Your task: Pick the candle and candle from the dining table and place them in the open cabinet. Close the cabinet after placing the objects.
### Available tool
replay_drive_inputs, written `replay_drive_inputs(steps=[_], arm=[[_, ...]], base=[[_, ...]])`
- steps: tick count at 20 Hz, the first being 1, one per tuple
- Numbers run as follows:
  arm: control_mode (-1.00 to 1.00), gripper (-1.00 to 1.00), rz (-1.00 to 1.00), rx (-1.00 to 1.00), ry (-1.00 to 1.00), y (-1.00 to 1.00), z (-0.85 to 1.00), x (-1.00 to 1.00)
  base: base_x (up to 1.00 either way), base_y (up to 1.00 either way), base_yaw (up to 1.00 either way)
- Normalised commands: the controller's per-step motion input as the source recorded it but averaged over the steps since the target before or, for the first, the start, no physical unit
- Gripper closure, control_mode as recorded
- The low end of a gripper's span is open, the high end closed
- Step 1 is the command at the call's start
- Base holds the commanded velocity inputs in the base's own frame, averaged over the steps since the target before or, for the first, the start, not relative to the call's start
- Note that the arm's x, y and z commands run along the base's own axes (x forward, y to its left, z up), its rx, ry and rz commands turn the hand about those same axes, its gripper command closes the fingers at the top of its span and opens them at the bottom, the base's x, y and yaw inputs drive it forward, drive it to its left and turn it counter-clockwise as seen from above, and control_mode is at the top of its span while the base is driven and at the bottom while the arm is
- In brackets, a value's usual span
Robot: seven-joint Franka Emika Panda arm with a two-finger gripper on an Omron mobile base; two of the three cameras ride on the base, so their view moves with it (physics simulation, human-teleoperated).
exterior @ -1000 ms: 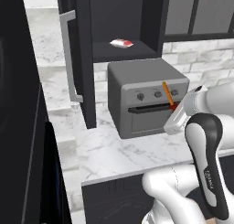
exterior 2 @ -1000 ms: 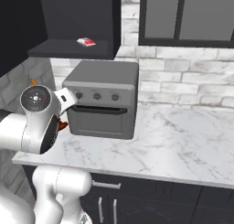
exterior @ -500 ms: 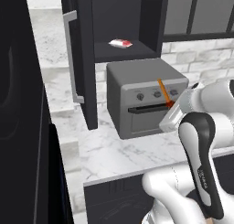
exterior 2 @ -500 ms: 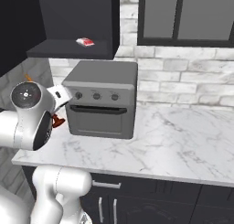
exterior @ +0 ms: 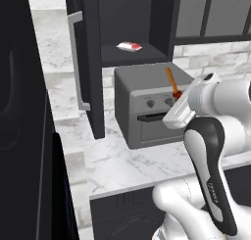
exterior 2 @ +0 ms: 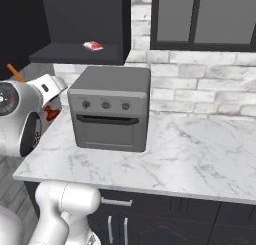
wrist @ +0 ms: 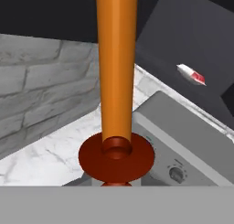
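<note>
- At far left in the left base view, we see the dark cabinet door swung open, its silver bar handle facing the camera.
- Inside the cabinet, a small white-and-red candle lies on the shelf.
- Below the shelf, a grey countertop oven stands on the marble worktop.
- Left of the oven's knobs in the right base view, our claw is clamped on a tall orange candle seated in a red holder, raised in front of the oven and tilted slightly.
- In the hand view, that orange candle rises from its red dish, with the shelf candle beyond.
</note>
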Motion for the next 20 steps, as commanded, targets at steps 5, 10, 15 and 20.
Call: replay_drive_inputs(steps=[5, 10, 15, 20], arm=[[-1.0, 1.0, 0.0, 0.04, -0.16, 0.0, 0.44, 0.0], [-1.0, 1.0, 0.0, 0.12, -0.11, 0.0, 0.33, 0.0], [-1.0, 1.0, 0.0, 0.14, -0.01, 0.0, 0.24, 0.08], [-1.0, 1.0, 0.0, 0.13, 0.0, 0.0, 0.22, 0.15]], base=[[0.0, 0.0, 0.0], [0.0, 0.0, 0.0], [0.0, 0.0, 0.0], [0.0, 0.0, 0.0]])
